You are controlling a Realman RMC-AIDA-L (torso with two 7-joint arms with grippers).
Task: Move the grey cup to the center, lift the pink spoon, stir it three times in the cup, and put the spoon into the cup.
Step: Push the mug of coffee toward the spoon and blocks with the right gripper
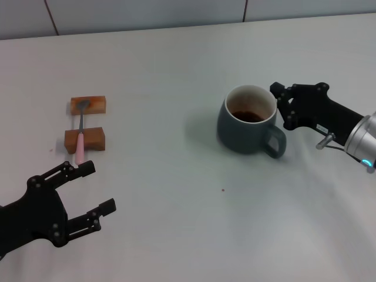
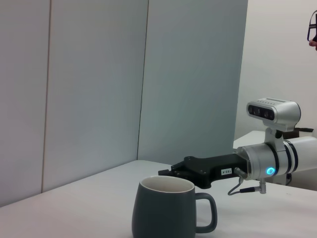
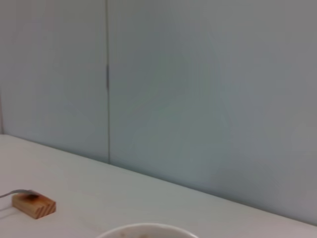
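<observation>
Overhead, the right tool (image 1: pixel 281 106) sits just beside the grey cup (image 1: pixel 248 123), at the rim on the side away from the left arm; its fingers are nearly closed. The cup stands upright on the white surface (image 1: pixel 176 176) with dark liquid inside and its handle turned toward the robot and the right arm. Well apart from it, the left tool (image 1: pixel 94 191) hovers with its fingers spread wide and nothing between them. Just beyond that tool's upper finger lies the pink spoon (image 1: pixel 80 134), bridging two wooden blocks (image 1: pixel 86 140), its pink handle end nearest the tool and its metal bowl on the farther block.

From the left wrist, the grey cup (image 2: pixel 166 210) stands in the foreground, and the right tool (image 2: pixel 171 172) reaches in behind its rim, the black body running back to a silver wrist with a blue light.

From the right wrist, only the cup's pale rim (image 3: pixel 146 230) shows at the edge, with one wooden block (image 3: pixel 33 205) farther off carrying the spoon's metal end (image 3: pixel 17 193).
</observation>
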